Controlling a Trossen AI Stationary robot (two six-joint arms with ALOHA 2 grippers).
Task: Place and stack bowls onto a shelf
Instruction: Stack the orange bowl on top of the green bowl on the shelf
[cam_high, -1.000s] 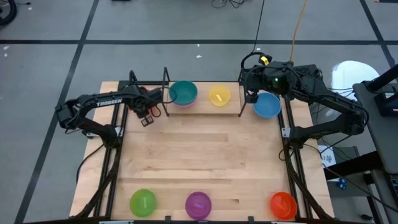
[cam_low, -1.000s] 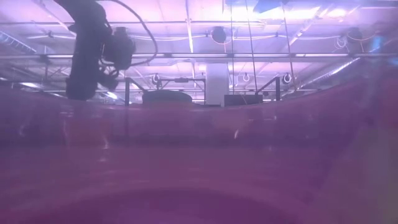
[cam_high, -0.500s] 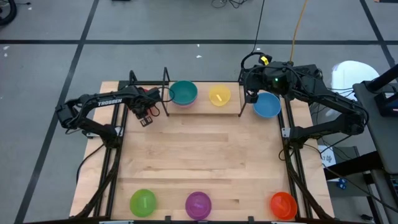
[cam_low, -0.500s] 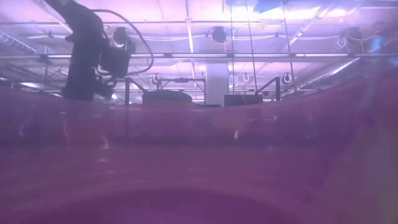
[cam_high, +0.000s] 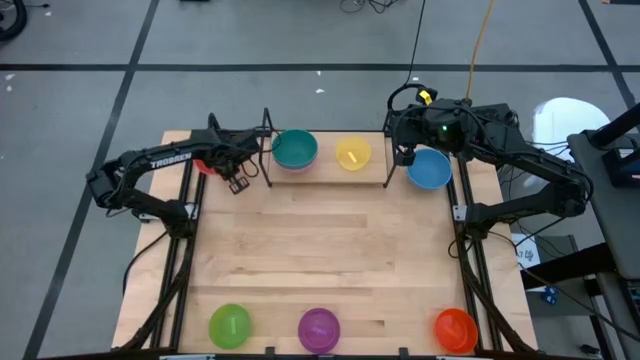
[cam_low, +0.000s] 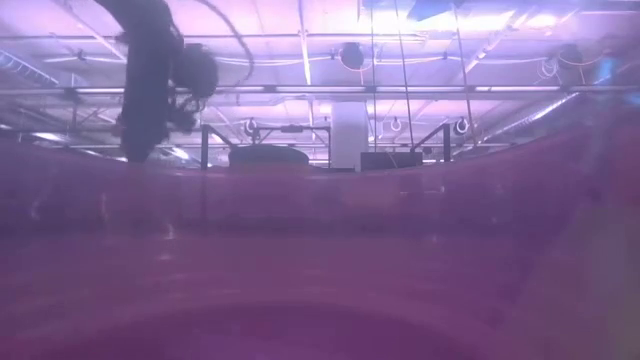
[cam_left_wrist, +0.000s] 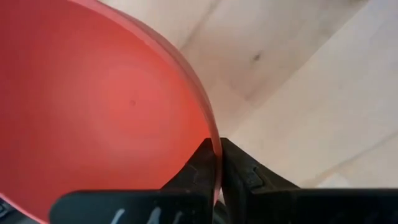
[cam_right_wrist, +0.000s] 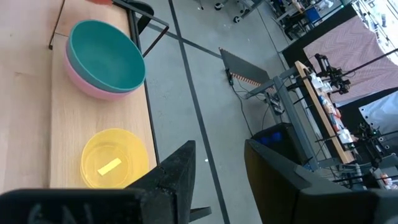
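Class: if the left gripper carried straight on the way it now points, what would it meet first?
The left gripper, shut on the red bowl by its rim, would probably reach bare tabletop first; depth is unclear.

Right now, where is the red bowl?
The red bowl is clamped by its rim in the left gripper; in the high view it shows at the table's far-left corner, just left of the shelf holding the teal bowl.

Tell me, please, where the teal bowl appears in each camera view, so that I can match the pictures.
High view: teal bowl at the shelf's left end, beside the yellow bowl.
Low view: not seen; a purple blur fills the picture.
Left wrist view: not in it.
Right wrist view: teal bowl nested in a pink bowl, near the yellow bowl.
Shared landmark: the yellow bowl.
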